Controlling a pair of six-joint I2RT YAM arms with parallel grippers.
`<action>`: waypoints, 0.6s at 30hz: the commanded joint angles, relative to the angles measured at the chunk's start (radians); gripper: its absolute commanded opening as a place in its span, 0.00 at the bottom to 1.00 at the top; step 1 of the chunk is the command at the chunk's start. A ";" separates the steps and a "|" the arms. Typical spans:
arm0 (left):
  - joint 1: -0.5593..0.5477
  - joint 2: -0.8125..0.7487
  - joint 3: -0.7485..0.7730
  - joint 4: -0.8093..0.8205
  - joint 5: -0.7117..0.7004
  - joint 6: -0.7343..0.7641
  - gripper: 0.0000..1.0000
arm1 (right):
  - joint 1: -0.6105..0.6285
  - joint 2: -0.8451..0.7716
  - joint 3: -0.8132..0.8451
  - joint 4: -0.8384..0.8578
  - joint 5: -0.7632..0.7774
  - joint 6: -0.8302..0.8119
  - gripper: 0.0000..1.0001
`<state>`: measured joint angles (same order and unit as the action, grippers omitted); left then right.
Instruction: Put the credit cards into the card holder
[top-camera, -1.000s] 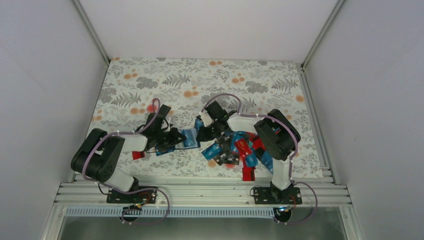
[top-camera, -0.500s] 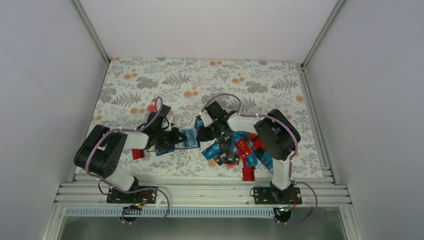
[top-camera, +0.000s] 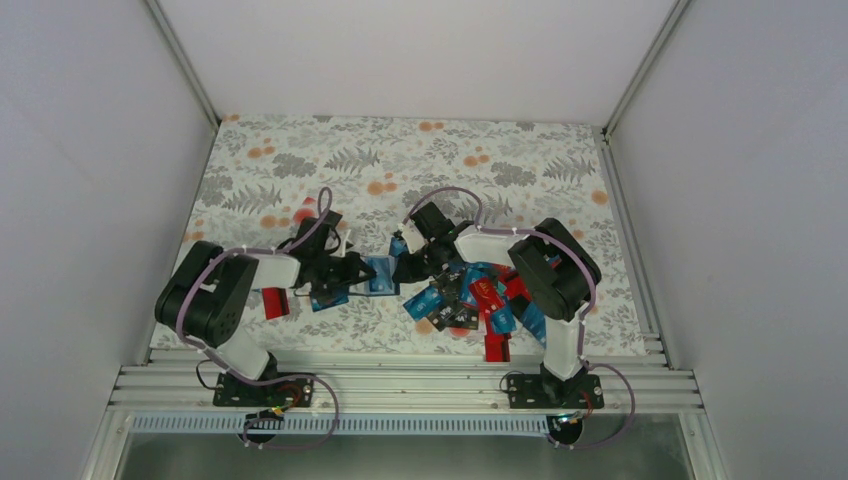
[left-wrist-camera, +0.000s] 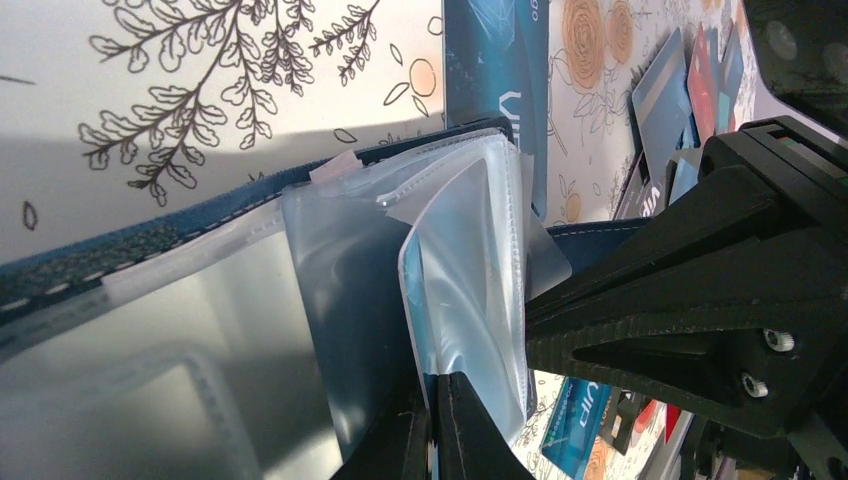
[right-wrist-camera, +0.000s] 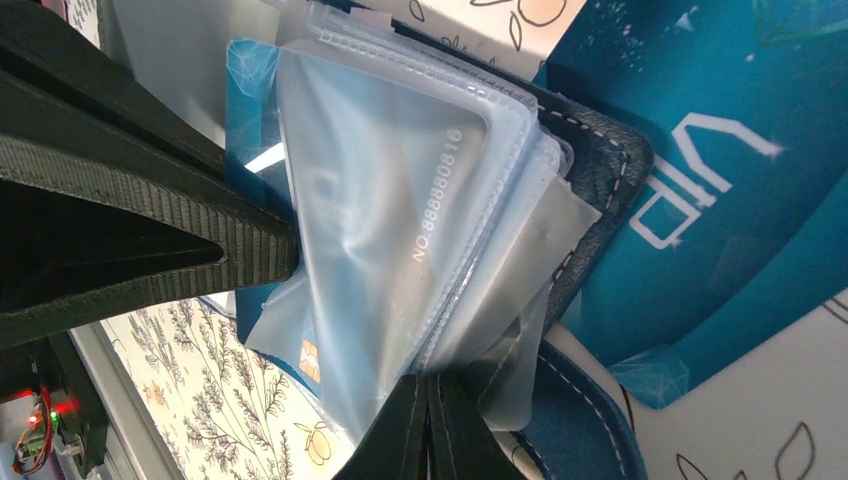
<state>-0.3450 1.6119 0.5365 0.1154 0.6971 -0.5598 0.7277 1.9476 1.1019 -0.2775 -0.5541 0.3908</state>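
The card holder (top-camera: 374, 274) lies open mid-table, between the two grippers. Its navy cover (left-wrist-camera: 150, 240) and clear plastic sleeves (left-wrist-camera: 470, 250) fill the left wrist view. My left gripper (left-wrist-camera: 433, 385) is shut on the edge of a blue credit card (left-wrist-camera: 413, 300) that stands partly inside a sleeve. My right gripper (right-wrist-camera: 428, 388) is shut on the lower edge of the clear sleeves (right-wrist-camera: 400, 230), and a numbered card shows through them. From above, the left gripper (top-camera: 345, 272) and right gripper (top-camera: 405, 265) face each other across the holder. More credit cards (top-camera: 478, 298) lie piled to the right.
A teal VIP card (right-wrist-camera: 720, 180) lies flat under the holder's far side. One red card (top-camera: 272, 303) rests by the left arm and another (top-camera: 497, 347) near the front rail. The floral cloth (top-camera: 420, 160) stretches toward the back wall.
The left arm's elbow and forearm have shifted slightly right and back, nudging the gripper toward the holder. The right arm has not moved.
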 joint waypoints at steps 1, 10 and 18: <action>-0.013 0.058 0.017 -0.078 -0.002 0.085 0.02 | 0.010 0.074 -0.022 -0.050 0.076 -0.019 0.04; -0.010 0.090 0.069 -0.125 0.004 0.092 0.06 | 0.010 0.068 -0.025 -0.058 0.093 -0.025 0.04; -0.018 0.038 0.111 -0.251 -0.090 0.111 0.25 | 0.010 0.068 -0.016 -0.066 0.101 -0.030 0.04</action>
<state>-0.3435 1.6554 0.6365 -0.0193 0.7158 -0.4850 0.7250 1.9472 1.1027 -0.2829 -0.5529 0.3824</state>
